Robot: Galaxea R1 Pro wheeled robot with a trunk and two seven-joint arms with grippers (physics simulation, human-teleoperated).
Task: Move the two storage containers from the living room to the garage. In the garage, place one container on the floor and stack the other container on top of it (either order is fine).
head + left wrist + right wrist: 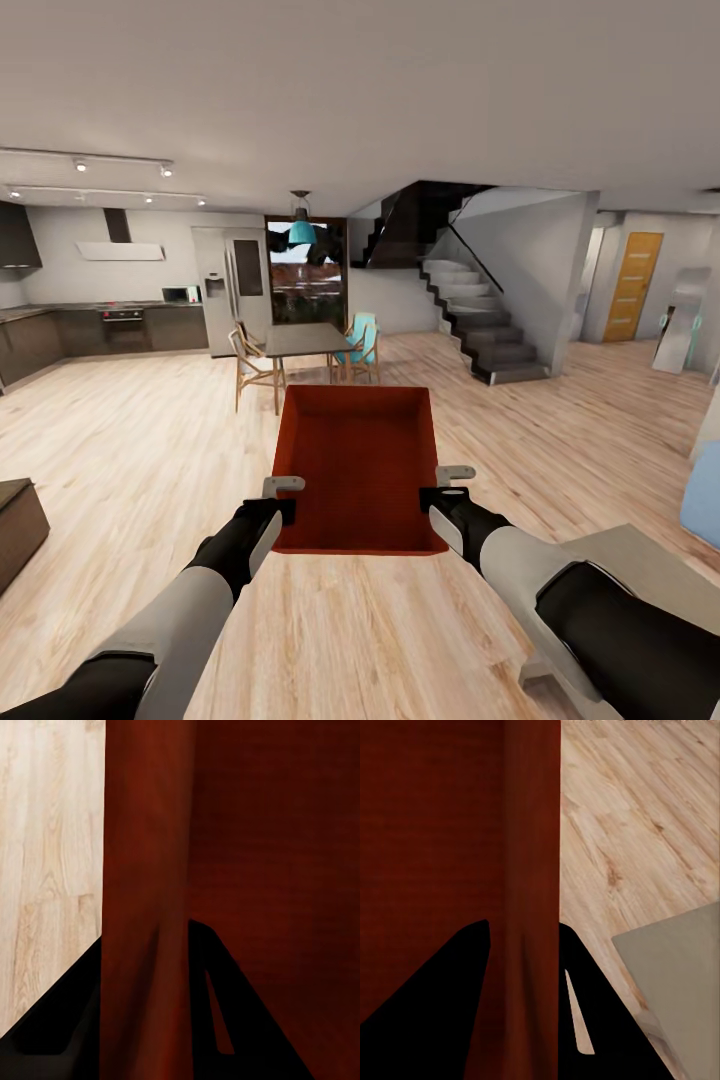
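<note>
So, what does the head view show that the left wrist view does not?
Head view alone: the whole room, with the dining table, the staircase, the kitchen counter, and both arms holding the storage container, the left gripper on one side wall and the right gripper on the other.
Left wrist view alone: a close look at the container's thin wall standing between that gripper's dark fingers.
Both: the orange-red container and the wood plank floor.

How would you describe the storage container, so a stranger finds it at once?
Look down the wood floor toward the dining table. In front of it, the storage container hangs between both arms, the left gripper and right gripper clamping its side walls. It is the one orange-red, lidless bin.
</note>
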